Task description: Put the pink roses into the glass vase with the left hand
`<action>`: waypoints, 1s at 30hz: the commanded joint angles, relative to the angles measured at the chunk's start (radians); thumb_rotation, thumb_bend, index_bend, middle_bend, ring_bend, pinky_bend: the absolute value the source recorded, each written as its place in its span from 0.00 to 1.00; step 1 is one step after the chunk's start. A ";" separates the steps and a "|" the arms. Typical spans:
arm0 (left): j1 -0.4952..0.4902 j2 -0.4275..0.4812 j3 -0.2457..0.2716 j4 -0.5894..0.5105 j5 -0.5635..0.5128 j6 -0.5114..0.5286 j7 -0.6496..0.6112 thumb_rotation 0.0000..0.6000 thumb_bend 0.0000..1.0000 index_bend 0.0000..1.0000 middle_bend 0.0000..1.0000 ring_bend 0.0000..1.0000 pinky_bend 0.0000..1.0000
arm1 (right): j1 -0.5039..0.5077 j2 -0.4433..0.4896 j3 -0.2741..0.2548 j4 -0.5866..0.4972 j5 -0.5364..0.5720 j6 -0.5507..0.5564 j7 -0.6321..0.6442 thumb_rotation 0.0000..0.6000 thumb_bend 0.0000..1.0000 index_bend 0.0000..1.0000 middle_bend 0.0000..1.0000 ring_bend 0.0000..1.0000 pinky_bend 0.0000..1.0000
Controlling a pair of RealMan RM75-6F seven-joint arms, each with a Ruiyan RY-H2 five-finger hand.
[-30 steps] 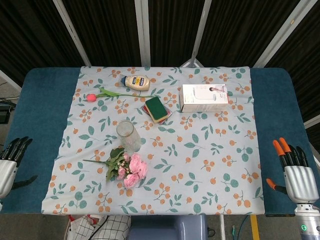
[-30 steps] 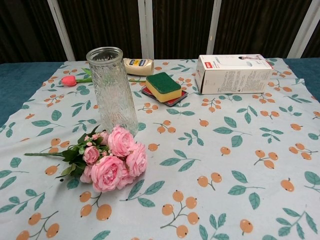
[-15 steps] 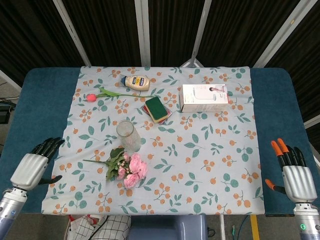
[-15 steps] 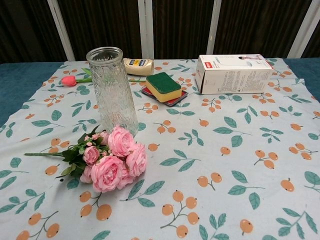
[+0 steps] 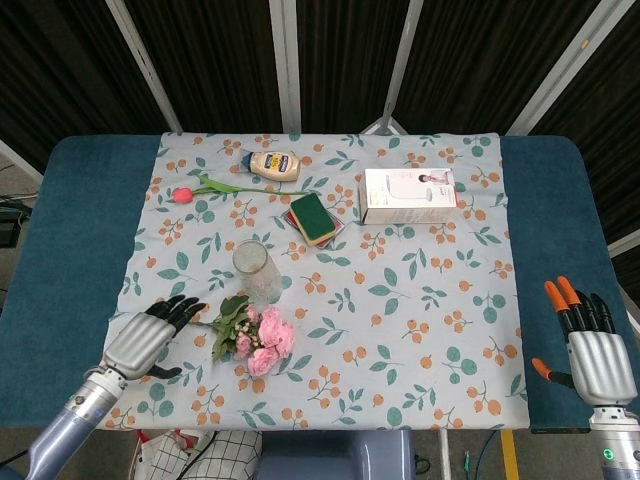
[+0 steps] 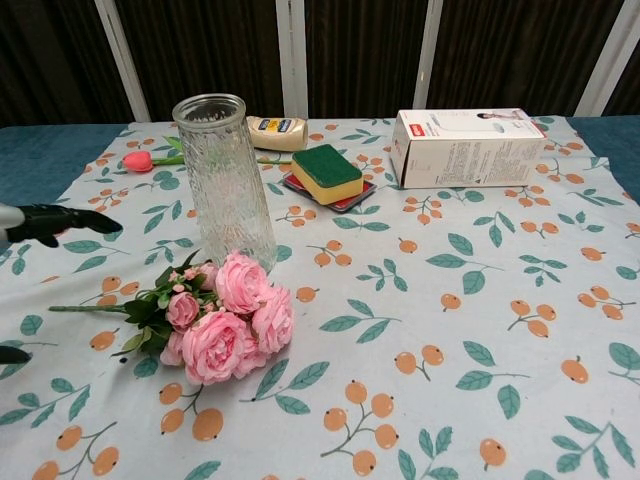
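The bunch of pink roses point(image 5: 262, 338) point(image 6: 226, 317) lies flat on the floral cloth, its green stem pointing left. Just behind it the empty glass vase point(image 5: 254, 270) point(image 6: 225, 180) stands upright. My left hand point(image 5: 148, 337) point(image 6: 40, 222) hovers at the stem end, left of the flowers, its fingers spread and holding nothing. My right hand point(image 5: 592, 350) rests over the blue cover at the table's right edge, fingers apart and empty; the chest view does not show it.
A red tulip point(image 5: 183, 194) point(image 6: 140, 160) and a mayonnaise bottle point(image 5: 272, 164) point(image 6: 276, 131) lie at the back left. A green sponge on a red pad point(image 5: 314, 218) point(image 6: 326, 173) and a white box point(image 5: 409, 194) point(image 6: 470, 146) sit behind the vase.
My left hand has swung from the table's left edge rightward onto the cloth, up to the rose stems. The right hand, roses and vase stayed put.
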 commanded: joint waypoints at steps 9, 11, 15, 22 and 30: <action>-0.077 -0.175 -0.021 0.071 -0.087 -0.074 0.136 1.00 0.00 0.02 0.07 0.07 0.18 | -0.004 0.009 0.004 0.001 0.000 0.008 0.024 1.00 0.07 0.00 0.00 0.08 0.00; -0.084 -0.195 -0.024 0.080 -0.093 -0.074 0.147 1.00 0.00 0.02 0.08 0.07 0.18 | -0.004 0.010 0.005 0.002 0.001 0.009 0.027 1.00 0.07 0.00 0.00 0.08 0.00; -0.101 -0.235 -0.025 0.096 -0.098 -0.076 0.170 1.00 0.00 0.02 0.09 0.07 0.18 | -0.006 0.014 0.006 0.001 0.001 0.013 0.035 1.00 0.07 0.00 0.00 0.08 0.00; -0.126 -0.289 -0.025 0.123 -0.122 -0.088 0.205 1.00 0.03 0.04 0.13 0.08 0.19 | -0.008 0.019 0.007 0.001 -0.002 0.017 0.049 1.00 0.07 0.00 0.00 0.08 0.00; -0.138 -0.322 -0.012 0.132 -0.115 -0.068 0.244 1.00 0.16 0.18 0.31 0.23 0.35 | -0.007 0.022 0.008 0.004 -0.002 0.016 0.062 1.00 0.07 0.00 0.00 0.08 0.00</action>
